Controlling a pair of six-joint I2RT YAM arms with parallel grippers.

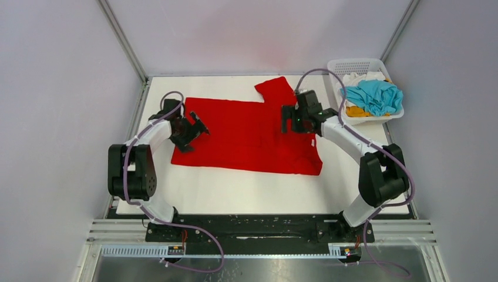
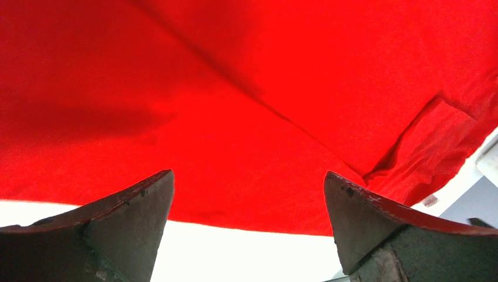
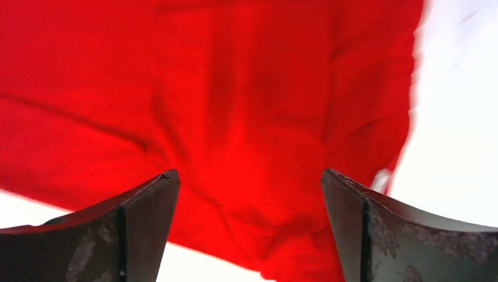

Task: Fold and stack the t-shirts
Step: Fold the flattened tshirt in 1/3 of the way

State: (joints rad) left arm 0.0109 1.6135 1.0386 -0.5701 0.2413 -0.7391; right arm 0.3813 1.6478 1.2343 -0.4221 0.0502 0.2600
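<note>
1. White table (image 1: 235, 197) fills the floor of a booth with pale grey walls (image 1: 59, 88); both arms are fixed at its near edge.
2. On the left, we see the left gripper (image 1: 194, 134) over the left end of the red t-shirt (image 1: 246, 138). Its jaws are spread wide and hold nothing.
3. We see the red t-shirt lying flat in the middle of the table, its long axis running left to right. One sleeve (image 1: 276, 89) points to the far edge, near the right end.
4. We find the right gripper (image 1: 292, 114) over the right part of this shirt, jaws wide apart and empty.
5. In the far right corner, a white basket (image 1: 336, 63) holds the turquoise t-shirt (image 1: 373, 97), the orange-yellow t-shirt (image 1: 355, 111) and the white t-shirt (image 1: 359, 76), all bunched.
</note>
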